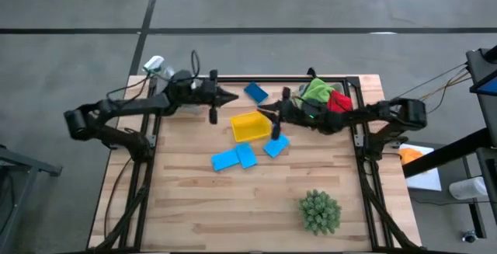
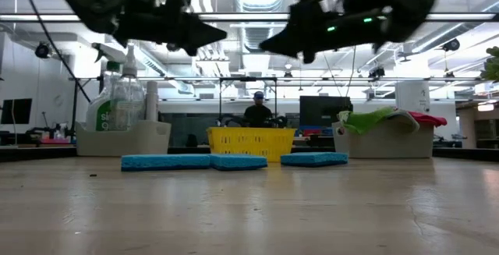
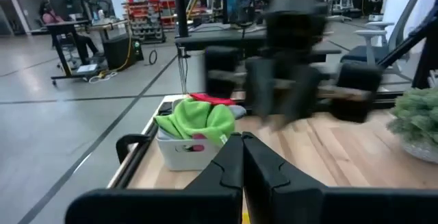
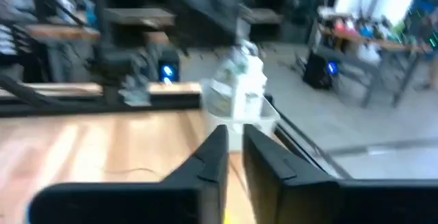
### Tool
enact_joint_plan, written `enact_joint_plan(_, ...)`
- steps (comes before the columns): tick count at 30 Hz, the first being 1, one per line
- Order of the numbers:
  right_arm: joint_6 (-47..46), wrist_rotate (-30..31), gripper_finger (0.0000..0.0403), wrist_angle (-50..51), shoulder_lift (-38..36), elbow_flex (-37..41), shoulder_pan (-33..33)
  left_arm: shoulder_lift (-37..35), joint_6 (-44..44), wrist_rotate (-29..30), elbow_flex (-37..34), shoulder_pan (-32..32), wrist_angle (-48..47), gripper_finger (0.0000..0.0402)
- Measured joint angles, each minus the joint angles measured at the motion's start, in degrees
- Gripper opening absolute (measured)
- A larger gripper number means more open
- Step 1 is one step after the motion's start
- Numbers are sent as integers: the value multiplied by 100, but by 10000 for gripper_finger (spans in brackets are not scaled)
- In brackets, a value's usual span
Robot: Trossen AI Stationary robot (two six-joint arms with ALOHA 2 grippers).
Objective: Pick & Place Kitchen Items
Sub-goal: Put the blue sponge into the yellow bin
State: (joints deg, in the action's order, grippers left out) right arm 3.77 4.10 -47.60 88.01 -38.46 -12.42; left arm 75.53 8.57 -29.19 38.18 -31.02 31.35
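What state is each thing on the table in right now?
Left gripper: jaws shut, empty, raised above the table.
Right gripper: jaws nearly shut, empty, raised by the tray.
Tray: upright, empty.
Sponges: four, flat on the table, outside the tray.
Cloths: heaped in a white bin.
Spray bottle: upright in the other bin.
Plant: upright, near edge.

Bright overhead lights; wrist views blurred.

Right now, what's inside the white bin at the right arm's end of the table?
The white bin holds a green cloth on top and a red cloth beside it. Whatever lies beneath them is covered.
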Motion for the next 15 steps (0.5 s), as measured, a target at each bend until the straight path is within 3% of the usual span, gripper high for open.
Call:
enact_joint_plan(6,-301,-15,20,2348,897,-1715,-863,-671,-4,214,-623,98,20,0)
enact_joint_plan(15,-448,-107,18,6300,2816,-4879,-1739,-754,43,220,-852,98,9,0)
